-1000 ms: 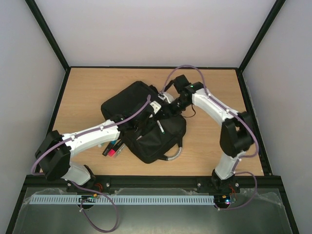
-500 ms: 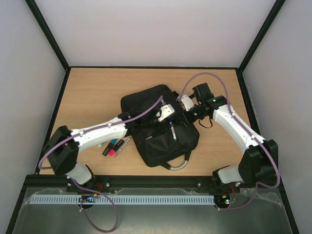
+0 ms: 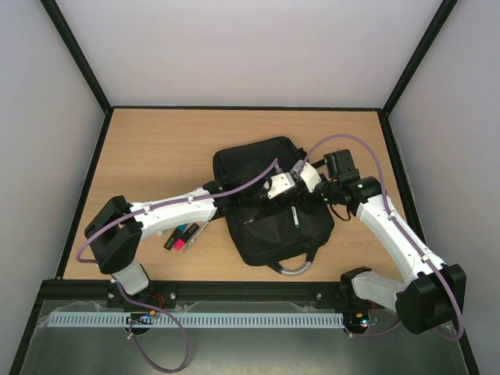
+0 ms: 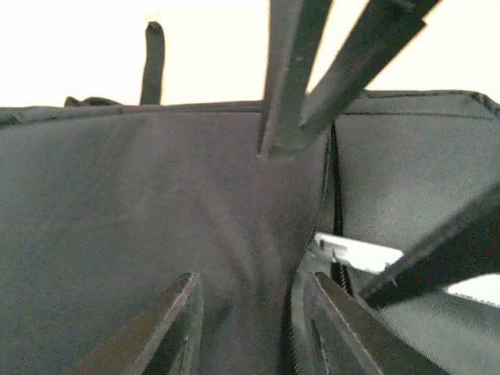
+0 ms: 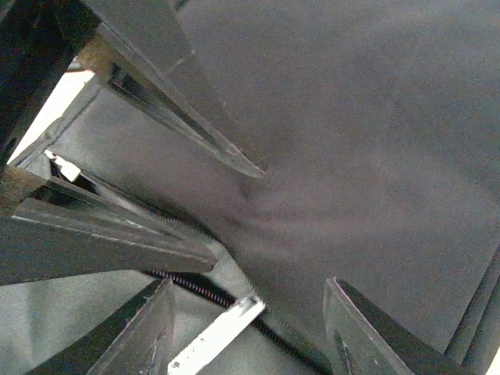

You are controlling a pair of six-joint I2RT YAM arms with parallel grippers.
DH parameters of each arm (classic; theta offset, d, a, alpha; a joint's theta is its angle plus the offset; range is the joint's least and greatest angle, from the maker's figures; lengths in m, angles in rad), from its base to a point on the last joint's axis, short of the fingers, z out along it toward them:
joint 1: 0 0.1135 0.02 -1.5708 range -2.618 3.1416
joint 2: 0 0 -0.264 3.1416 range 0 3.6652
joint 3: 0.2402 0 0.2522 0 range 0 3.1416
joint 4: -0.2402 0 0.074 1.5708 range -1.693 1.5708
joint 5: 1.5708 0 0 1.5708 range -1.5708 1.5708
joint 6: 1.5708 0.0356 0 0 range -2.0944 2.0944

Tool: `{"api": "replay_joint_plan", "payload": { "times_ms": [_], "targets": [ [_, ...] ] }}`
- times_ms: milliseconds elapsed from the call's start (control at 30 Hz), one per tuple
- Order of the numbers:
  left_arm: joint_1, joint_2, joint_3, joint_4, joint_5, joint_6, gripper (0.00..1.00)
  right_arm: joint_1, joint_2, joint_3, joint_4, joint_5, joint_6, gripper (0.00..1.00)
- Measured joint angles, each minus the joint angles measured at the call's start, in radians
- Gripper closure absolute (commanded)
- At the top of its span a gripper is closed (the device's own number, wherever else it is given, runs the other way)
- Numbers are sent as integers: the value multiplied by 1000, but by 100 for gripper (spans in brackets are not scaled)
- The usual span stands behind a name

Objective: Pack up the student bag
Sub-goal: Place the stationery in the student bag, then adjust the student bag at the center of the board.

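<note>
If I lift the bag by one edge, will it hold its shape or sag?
Likely sags: the bag is soft fabric that puckers near the zip. Its grey handle looks stiffer, so it is probably the better hold. On the smooth table, a push would probably slide or bunch it, not tip it.

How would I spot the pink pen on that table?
Find the big black student bag in the middle of the table. Beside it, by the left arm, lie a few pens. The pink pen is the only bright pink one; its neighbours look black and blue, and light grey.

Lab test cell (enclosed), white panels (image 3: 250,47), black frame (image 3: 79,58), wooden table (image 3: 156,148)
</note>
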Motion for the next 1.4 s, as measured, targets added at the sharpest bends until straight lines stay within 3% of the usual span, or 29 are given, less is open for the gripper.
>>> {"api": "replay_joint_plan", "payload": {
  "times_ms": [100,267,500,700,800,933,1167,1400],
  "targets": [
    [-1,-44,-18,-16,-26,-13,44,0,-3,-6,39,-16,-37,46],
    [-14,-226,-99,20,-105,-111,39,2,46,-6,42,-14,-102,44],
    [-27,-504,-334,-17,-233,-466,38,34,99,6,17,11,-222,43],
    [-45,-652,-566,-79,-236,-752,38,83,148,25,24,69,-256,50],
    [-56,-677,-617,-77,-237,-860,36,103,163,34,30,95,-257,54],
    [-60,-678,-645,-70,-259,-962,30,124,175,40,45,126,-260,70],
    [-44,-550,-645,0,-290,-1064,29,136,202,56,68,136,-251,92],
    [68,-407,-640,110,-244,-1054,30,139,177,43,89,143,-212,99]
  ]
}}
